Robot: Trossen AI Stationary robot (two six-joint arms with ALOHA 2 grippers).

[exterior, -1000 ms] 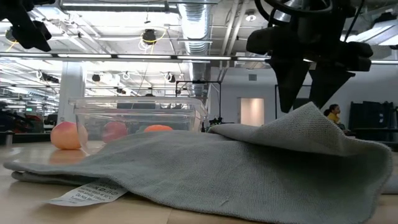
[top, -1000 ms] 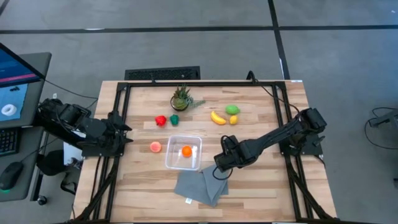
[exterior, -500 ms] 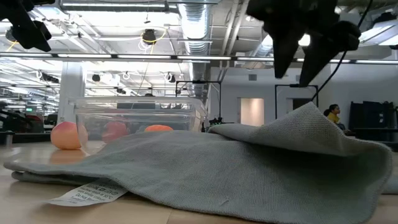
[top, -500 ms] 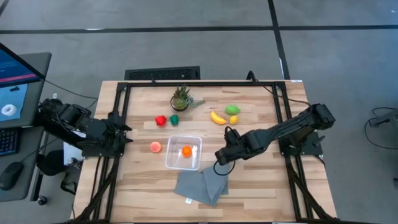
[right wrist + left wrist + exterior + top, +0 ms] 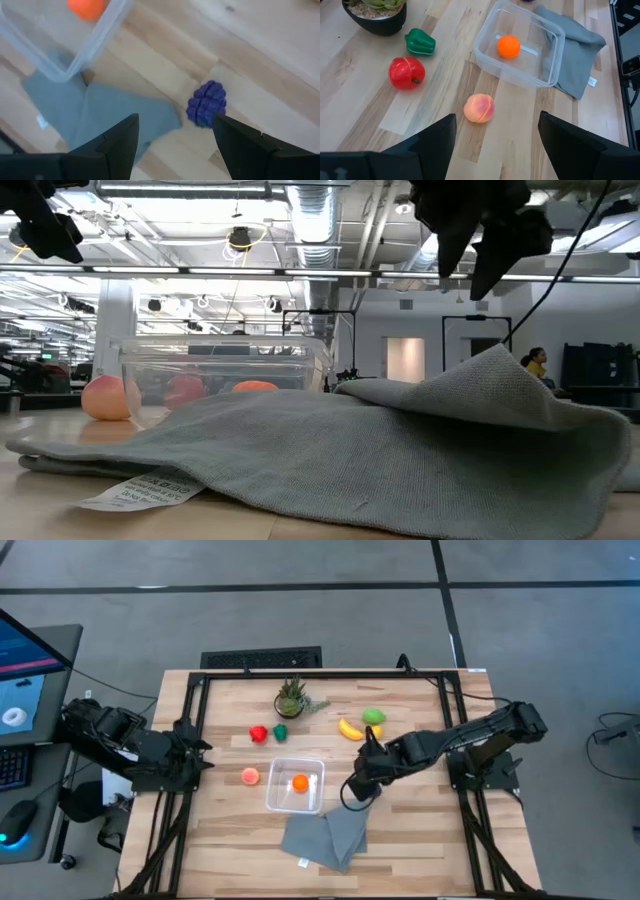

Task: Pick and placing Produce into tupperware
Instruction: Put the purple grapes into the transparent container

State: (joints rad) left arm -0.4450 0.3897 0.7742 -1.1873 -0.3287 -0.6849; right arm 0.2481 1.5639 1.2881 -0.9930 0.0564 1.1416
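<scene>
The clear tupperware (image 5: 296, 785) stands mid-table with an orange fruit (image 5: 300, 782) inside. A peach (image 5: 250, 776) lies left of it. A red fruit (image 5: 258, 733) and a green pepper (image 5: 281, 731) lie farther back. A banana (image 5: 350, 729), a lime-green fruit (image 5: 373, 716) and a small yellow lemon (image 5: 376, 732) lie at the back right. A purple grape bunch (image 5: 206, 104) lies on the wood. My right gripper (image 5: 356, 790) hangs open above it, right of the tupperware, with nothing between its fingers. My left gripper (image 5: 496, 117) waits open at the table's left edge.
A folded grey cloth (image 5: 325, 835) lies in front of the tupperware, one corner near the grape bunch. A spiky potted plant (image 5: 291, 697) stands at the far middle. Black frame rails run along the table's left and right edges.
My right gripper has risen well clear of the cloth and stayed over nearly the same spot, its wrist rolling as it went. Its fingers have kept the same gap. The cloth and the produce have stayed where they were.
</scene>
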